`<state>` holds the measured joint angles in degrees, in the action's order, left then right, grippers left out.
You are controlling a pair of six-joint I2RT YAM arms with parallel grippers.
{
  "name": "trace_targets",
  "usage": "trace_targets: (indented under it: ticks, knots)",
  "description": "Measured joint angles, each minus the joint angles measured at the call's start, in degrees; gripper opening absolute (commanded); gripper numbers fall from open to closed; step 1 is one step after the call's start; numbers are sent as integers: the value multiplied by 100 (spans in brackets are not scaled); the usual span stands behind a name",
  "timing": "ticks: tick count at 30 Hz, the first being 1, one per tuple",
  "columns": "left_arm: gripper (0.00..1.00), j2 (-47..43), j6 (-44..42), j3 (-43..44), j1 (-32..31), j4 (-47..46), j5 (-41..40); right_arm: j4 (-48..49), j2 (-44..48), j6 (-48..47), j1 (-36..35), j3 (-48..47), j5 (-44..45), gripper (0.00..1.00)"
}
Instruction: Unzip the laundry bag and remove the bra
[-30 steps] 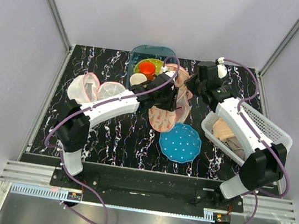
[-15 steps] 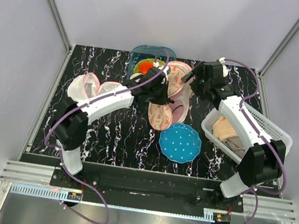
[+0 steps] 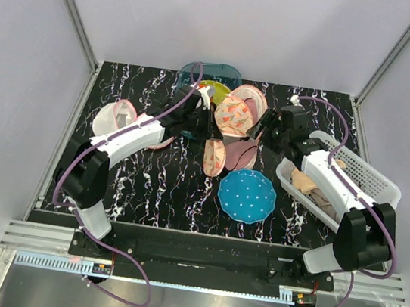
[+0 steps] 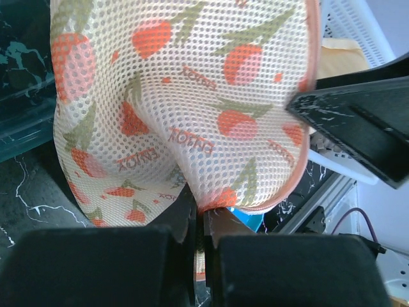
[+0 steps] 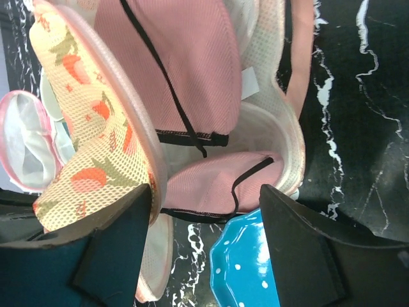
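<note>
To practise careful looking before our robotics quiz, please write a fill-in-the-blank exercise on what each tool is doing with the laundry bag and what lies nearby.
1. The left tool is ____ on the pink edging of the laundry bag.
2. The right tool hangs over the pink bra with its jaws ____.
3. The plate beside the bag is ____ with white dots.
4. The white basket lies under the ____ arm.

Missing words: shut; open; blue; right.

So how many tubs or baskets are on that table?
2. A teal tub stands at the back of the table, near the middle. A white basket sits along the right side. A smaller one could be hidden from these views.
</note>
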<state>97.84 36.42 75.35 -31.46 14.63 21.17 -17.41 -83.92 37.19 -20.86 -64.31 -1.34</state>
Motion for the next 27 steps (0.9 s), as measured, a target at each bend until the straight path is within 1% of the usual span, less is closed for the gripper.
trace_targets:
  ticks: [2,3,6,9,13,16,17,19,21,22,25,26,27]
  knots:
    - [0,-28,13,0,31,-31,76,149,-39,-4,0,57,-129,74]
    - [0,-46,22,0,55,-37,118,205,-74,-2,0,63,-184,80]
    - [0,-72,31,4,131,-52,184,426,-166,4,0,101,-372,92]
    - [0,-72,28,4,179,-9,223,629,-157,-26,0,232,-560,95]
    - [0,-72,31,7,199,50,223,785,24,-190,0,402,-876,94]
    - [0,-72,28,15,199,92,223,1121,509,-411,4,719,-990,93]
    - [0,-70,28,22,197,98,223,1285,717,-466,4,868,-981,94]
    - [0,-68,26,72,195,164,223,1541,1099,-575,2,1152,-901,98]
    - [0,-24,4,186,197,247,227,1987,1478,-704,4,1528,-855,97]
    - [0,-2,0,227,197,258,227,2271,1663,-778,4,1757,-859,95]
    - [0,74,-24,319,197,304,240,3348,2166,-1106,4,2590,-1027,86]
    - [0,92,-31,328,197,326,240,3803,2293,-1255,4,2903,-1128,84]
    - [0,96,-33,328,197,350,240,4063,2341,-1436,4,3097,-1213,85]
